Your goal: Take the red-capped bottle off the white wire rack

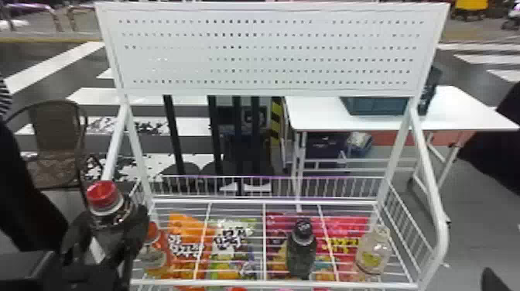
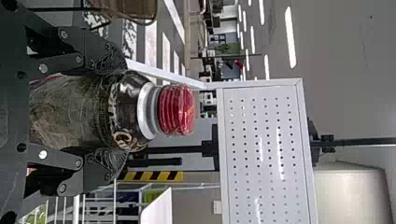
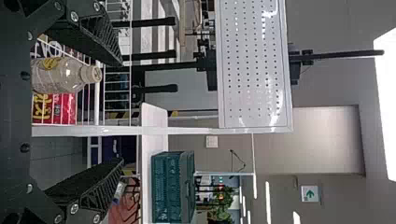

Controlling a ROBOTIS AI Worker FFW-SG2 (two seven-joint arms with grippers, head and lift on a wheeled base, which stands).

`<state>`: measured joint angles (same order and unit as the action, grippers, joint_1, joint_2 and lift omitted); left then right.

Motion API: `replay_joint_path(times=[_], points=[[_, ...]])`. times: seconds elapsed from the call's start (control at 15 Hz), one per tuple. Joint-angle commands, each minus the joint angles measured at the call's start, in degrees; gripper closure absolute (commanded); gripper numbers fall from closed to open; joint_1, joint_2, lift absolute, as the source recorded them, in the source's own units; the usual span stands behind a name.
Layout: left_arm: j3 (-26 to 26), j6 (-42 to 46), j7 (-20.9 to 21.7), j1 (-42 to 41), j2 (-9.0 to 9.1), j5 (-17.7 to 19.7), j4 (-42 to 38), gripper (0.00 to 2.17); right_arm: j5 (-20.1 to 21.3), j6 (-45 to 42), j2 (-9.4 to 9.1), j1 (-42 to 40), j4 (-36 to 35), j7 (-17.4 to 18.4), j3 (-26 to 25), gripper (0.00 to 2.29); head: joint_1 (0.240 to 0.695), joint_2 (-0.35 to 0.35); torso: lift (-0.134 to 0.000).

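Observation:
The red-capped bottle [image 1: 104,197] is at the left of the head view, cap up, its dark body between the fingers of my left gripper [image 1: 108,232]. It is held at the left side of the white wire rack [image 1: 271,201]. In the left wrist view the left gripper [image 2: 112,111] is shut on the bottle [image 2: 176,109], with the red cap and grey neck beyond the fingertips. At the head view's bottom right corner, a dark tip of my right gripper [image 1: 491,280] shows. The right gripper [image 3: 120,112] stands wide open in its wrist view, holding nothing.
On the rack stand an orange-capped bottle [image 1: 153,249], a dark bottle [image 1: 301,249] and a clear bottle [image 1: 372,251]. Colourful snack bags [image 1: 232,240] lie below the wires. Behind are a pegboard panel [image 1: 267,54] and a white table [image 1: 456,112] with a teal crate [image 1: 375,105].

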<state>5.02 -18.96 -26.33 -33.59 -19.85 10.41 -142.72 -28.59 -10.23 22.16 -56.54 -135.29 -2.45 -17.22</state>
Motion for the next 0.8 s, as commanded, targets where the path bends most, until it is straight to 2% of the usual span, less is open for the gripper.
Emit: replay_joint_path(times=[0.0, 0.73], points=[[-0.01, 0.02, -0.21, -0.07, -0.01, -0.3, 0.16, 1.06, 0.21, 0.0, -0.02, 0.03, -0.15, -0.01, 0.35, 0.17, 0.499, 0.0, 0.0], [0.08, 0.02, -0.74, -0.51, 0.43, -0.83, 0.16, 1.06, -0.59, 0.17, 0.69, -0.76, -2.17, 0.43, -1.59, 0.17, 0.499, 0.0, 0.0]])
